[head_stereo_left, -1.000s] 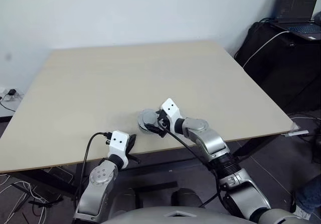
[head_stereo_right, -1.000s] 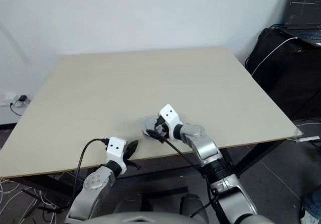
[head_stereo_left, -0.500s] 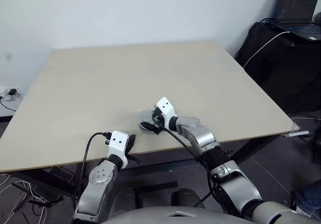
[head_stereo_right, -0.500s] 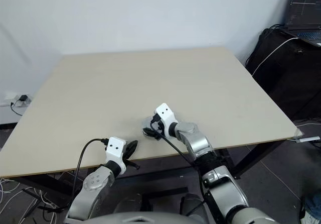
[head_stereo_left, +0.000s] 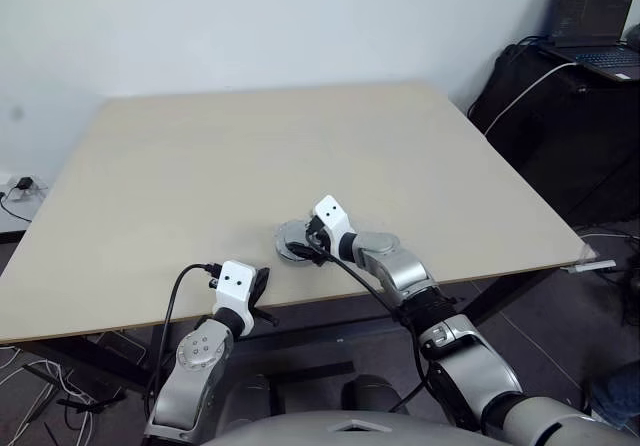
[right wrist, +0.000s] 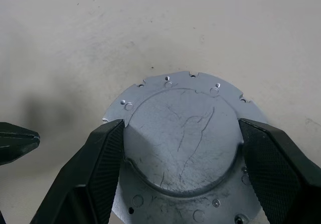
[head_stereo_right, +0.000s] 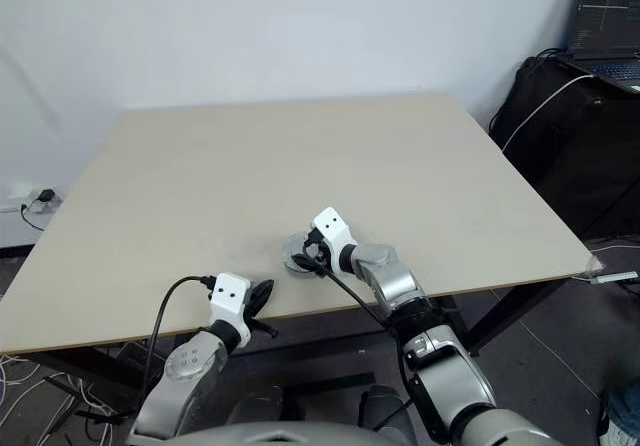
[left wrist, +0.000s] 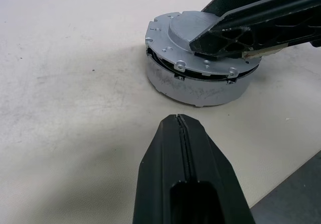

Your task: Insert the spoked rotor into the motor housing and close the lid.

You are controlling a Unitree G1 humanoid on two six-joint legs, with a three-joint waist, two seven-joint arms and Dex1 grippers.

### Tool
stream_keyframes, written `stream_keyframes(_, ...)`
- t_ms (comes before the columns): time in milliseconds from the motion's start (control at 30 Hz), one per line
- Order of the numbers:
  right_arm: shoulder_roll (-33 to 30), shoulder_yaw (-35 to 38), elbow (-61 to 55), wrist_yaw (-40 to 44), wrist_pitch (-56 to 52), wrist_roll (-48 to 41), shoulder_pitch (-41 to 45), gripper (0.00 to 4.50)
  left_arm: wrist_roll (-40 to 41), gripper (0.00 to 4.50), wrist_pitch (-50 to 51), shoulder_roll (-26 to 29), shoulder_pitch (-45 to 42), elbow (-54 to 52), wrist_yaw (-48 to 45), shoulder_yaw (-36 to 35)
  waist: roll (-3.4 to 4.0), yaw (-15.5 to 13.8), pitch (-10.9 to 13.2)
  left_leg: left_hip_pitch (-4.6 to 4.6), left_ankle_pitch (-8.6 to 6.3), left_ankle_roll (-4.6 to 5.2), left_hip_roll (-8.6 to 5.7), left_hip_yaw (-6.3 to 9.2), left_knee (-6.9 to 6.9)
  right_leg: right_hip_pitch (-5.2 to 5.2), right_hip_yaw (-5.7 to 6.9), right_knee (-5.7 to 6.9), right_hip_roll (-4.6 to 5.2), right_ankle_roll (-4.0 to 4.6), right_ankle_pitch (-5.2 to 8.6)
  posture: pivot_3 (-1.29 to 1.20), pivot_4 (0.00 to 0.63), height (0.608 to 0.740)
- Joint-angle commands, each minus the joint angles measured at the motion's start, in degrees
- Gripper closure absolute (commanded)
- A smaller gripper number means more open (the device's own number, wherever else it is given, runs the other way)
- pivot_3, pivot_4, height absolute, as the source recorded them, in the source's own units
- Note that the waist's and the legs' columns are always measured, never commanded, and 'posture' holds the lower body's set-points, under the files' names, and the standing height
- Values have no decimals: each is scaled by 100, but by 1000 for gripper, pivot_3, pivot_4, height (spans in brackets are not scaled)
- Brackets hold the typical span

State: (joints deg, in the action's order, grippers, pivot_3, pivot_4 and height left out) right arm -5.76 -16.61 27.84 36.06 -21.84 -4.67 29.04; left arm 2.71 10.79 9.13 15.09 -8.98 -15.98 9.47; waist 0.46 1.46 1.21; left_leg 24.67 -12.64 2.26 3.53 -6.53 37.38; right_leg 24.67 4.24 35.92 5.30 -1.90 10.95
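Right wrist view: round grey metal lid [right wrist: 183, 148] sits on the round pale-grey motor housing [left wrist: 198, 91] near the counter [head_stereo_left: 250, 166] front edge | right claw [right wrist: 180, 148] straddles its raised middle | left claw [left wrist: 183, 133] pinched shut, empty | rotor hidden, probably inside | left: seat lid flat.

My right gripper [right wrist: 180, 133] straddles the lid [right wrist: 183, 148], whose near edge runs off the wrist picture. The lid covers the motor housing [left wrist: 198, 91], hiding its inside; whether the spoked rotor sits within cannot be told. A dark slit under the rim leaves the lid's seating uncertain.
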Motion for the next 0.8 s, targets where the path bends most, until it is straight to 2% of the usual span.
stream_keyframes(33,18,91,-238,2,63,4,24,1246,7,4500,-93,7,-61,-177,1,-28,0,0,0,0,0,0,0,0,0,0,0,0,0,0,0,0,0,740)
stream_keyframes(500,57,-66,-189,-135,-17,315,84,1246,8,4500,-72,-5,-33,-220,5,-26,1,1,-1,-1,0,0,1,0,3,-1,0,3,0,0,0,0,0,740)
stream_keyframes(800,-27,-110,-54,-134,-637,464,232,1246,6,4500,-79,-18,-54,-194,12,-19,7,-7,-9,-4,0,0,2,1,6,-4,0,5,0,0,-1,0,0,740)
